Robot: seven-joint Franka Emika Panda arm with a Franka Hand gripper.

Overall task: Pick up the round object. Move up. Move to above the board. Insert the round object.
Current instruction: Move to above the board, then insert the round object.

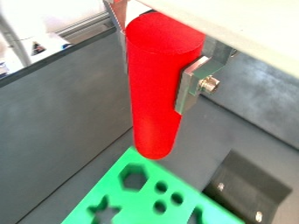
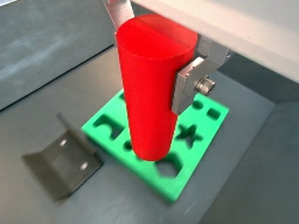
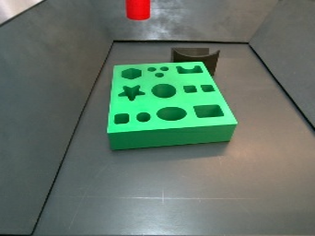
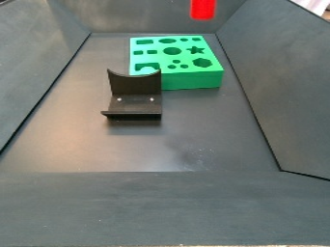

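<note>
My gripper point(image 1: 158, 61) is shut on the round object point(image 1: 156, 87), a tall bright-red cylinder peg held upright. A silver finger point(image 1: 193, 83) presses its side. It shows the same way in the other wrist view, gripper point(image 2: 158, 54) on the peg point(image 2: 149, 96). The board point(image 2: 201, 147), a thick green block with shaped holes, lies below the peg's lower end; it also shows in a wrist view point(image 1: 138, 199). In both side views only the peg's lower end shows at the upper edge point(image 3: 139, 8) point(image 4: 203, 9), high above the board point(image 3: 172, 136) point(image 4: 194, 79). The gripper is out of the side views.
The dark fixture point(image 4: 131, 95) stands on the grey floor beside the board; it also shows in a side view point(image 3: 194, 57) and in both wrist views point(image 2: 65, 162) point(image 1: 246, 188). Sloped grey walls point(image 3: 50, 55) enclose the floor.
</note>
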